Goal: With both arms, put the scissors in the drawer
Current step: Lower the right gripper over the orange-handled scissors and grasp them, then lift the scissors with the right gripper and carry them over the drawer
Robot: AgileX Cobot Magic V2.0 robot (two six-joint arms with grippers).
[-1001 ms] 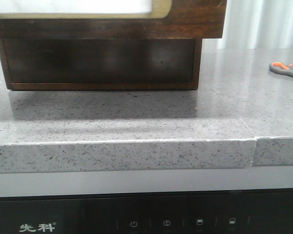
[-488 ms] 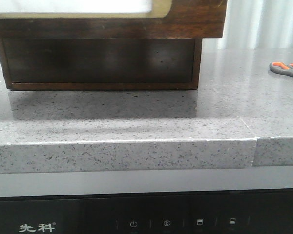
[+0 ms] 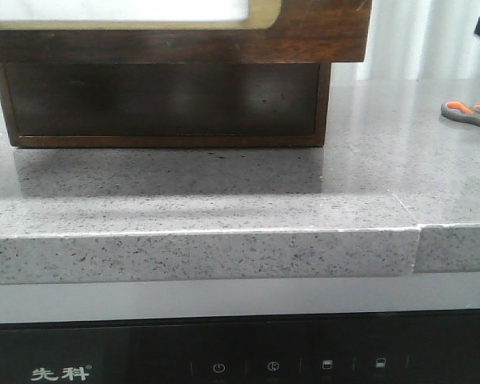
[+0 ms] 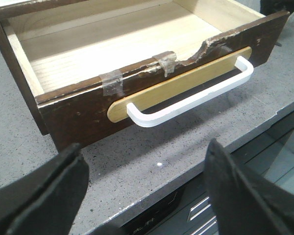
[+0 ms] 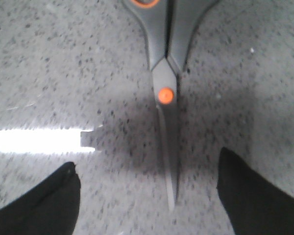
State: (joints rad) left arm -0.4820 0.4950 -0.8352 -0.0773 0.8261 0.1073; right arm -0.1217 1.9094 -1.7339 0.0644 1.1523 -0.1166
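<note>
I see the pulled-out drawer [image 4: 137, 83] lying empty just ahead of my left gripper [image 4: 144, 196], jaws spread and holding nothing, while my nearer right gripper [image 5: 147, 196], also spread, straddles the closed blades of the scissors [image 5: 165, 98], their long axis running straight away between its fingers.

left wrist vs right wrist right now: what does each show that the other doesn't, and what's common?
Left wrist only: the dark brown wooden drawer, pulled open, pale wood floor bare, with a white bar handle on a yellow strip, tape patches and a chipped top edge. The open left gripper hangs in front of it.

Right wrist only: the small grey scissors with orange pivot, closed, lying flat, blade tip pointing between the fingers of the open right gripper.

Shared: the speckled grey stone countertop, and black fingers spread, gripping nothing.
</note>
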